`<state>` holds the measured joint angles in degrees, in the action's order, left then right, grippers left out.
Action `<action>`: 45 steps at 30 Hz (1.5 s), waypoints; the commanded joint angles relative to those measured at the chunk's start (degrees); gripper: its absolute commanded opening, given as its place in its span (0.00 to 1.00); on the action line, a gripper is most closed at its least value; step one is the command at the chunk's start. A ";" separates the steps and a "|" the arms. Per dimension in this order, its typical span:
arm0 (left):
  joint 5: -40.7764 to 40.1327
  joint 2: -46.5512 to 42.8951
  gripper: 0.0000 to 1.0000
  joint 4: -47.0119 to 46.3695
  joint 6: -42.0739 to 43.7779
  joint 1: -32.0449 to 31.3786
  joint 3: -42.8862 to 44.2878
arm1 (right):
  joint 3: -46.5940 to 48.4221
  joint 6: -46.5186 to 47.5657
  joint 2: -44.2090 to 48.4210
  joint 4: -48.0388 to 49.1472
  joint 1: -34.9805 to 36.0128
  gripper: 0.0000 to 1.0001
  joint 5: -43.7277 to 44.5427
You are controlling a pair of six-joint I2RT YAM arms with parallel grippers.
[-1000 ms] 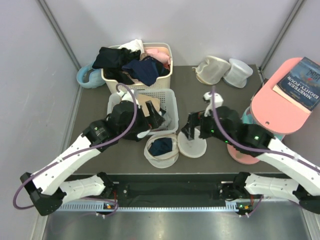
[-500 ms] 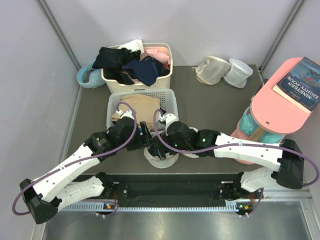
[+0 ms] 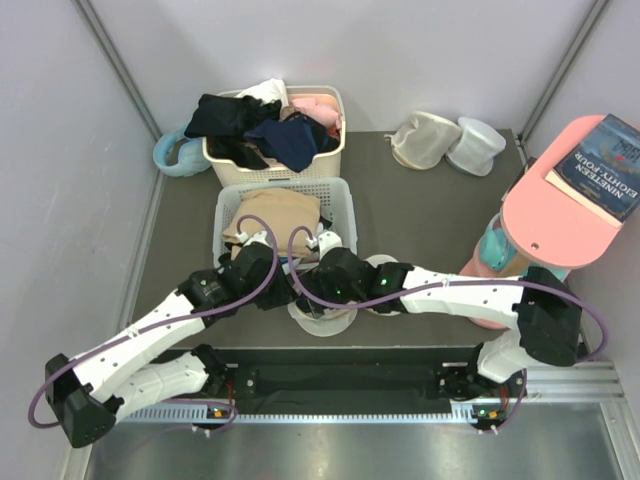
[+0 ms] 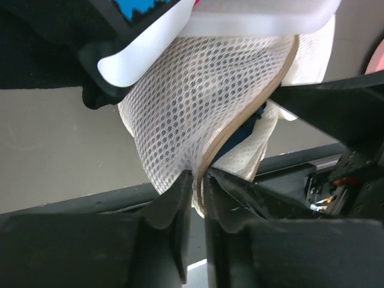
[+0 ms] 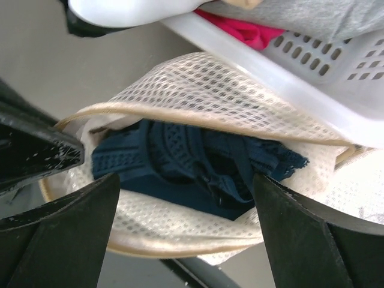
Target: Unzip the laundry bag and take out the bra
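The cream mesh laundry bag (image 3: 322, 318) lies unzipped at the table's near edge, its mouth gaping. Inside it sits a dark navy lace bra (image 5: 180, 162) with thin straps, partly covered by the mesh wall (image 5: 210, 90). My left gripper (image 4: 198, 177) is shut on the bag's tan-trimmed rim (image 4: 240, 129), the mesh pinched between its fingers. My right gripper (image 5: 186, 180) hangs open right over the mouth, one finger on each side of the bra, touching nothing. From above, both wrists crowd over the bag and hide most of it.
A white slotted basket (image 3: 225, 200) holding tan cloth stands just behind the bag. A cream basket (image 3: 335, 100) of dark clothes is farther back. Two other pouches (image 3: 445, 140) sit back right. A pink stool (image 3: 560, 210) with a book stands at the right.
The right arm swung left from beside the bag's flat lid to over the open mouth. The left gripper came down onto the rim and closed on it.
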<state>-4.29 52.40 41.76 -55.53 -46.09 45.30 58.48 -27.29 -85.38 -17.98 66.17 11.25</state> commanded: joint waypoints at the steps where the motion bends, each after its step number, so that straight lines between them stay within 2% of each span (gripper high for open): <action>1: -0.01 -0.55 0.13 -1.59 -0.81 0.12 -1.17 | -0.38 0.48 -0.31 4.88 -1.13 0.89 3.87; 6: -0.71 -1.34 0.01 -1.50 -1.16 0.12 -2.05 | -0.82 0.22 -1.71 6.02 -2.63 0.80 5.01; 11: -0.71 -1.78 0.00 -2.20 -1.69 0.12 -2.85 | -0.03 0.74 -4.35 6.46 -3.24 0.69 4.75; 13: -0.63 -1.78 0.00 -2.64 -1.78 0.12 -2.93 | 0.41 1.01 -5.58 6.73 -3.24 0.62 3.96; 14: -0.54 -1.69 0.00 -2.82 -1.78 0.12 -2.94 | 0.93 1.27 -5.84 6.73 -3.33 0.43 3.18; 15: -0.71 -1.52 0.00 -2.82 -1.78 0.12 -2.94 | 1.28 1.45 -6.11 6.29 -3.33 0.31 2.91; 16: -0.80 -1.43 0.00 -2.91 -1.69 0.12 -2.94 | 1.81 1.62 -6.11 5.77 -3.33 0.12 2.64; 17: -0.98 -1.25 0.00 -2.91 -1.69 0.12 -2.94 | 3.03 1.89 -5.85 4.72 -3.24 0.01 2.38; 20: -1.85 -0.81 0.00 -2.91 -1.78 0.21 -2.32 | 4.71 3.11 -2.61 0.23 -3.24 0.00 0.10; 27: -3.97 0.77 0.00 -1.15 -2.30 1.43 -0.04 | 5.15 6.19 14.77 -12.32 -3.24 0.00 -6.23; 32: -3.27 2.00 0.00 -1.85 -1.87 2.14 -0.47 | 9.72 7.69 22.26 -19.28 -3.24 0.00 -8.96; 37: -1.42 3.23 0.00 -4.14 -0.55 2.14 -0.30 | 18.13 6.81 23.16 -21.31 -3.24 0.00 -5.37; 45: -1.07 3.76 0.00 -4.23 0.25 2.14 0.23 | 36.33 10.49 14.64 -21.66 -4.55 0.00 4.91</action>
<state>-5.56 56.29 40.16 -56.18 -44.23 43.11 84.93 -20.34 -66.54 -40.10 63.09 9.21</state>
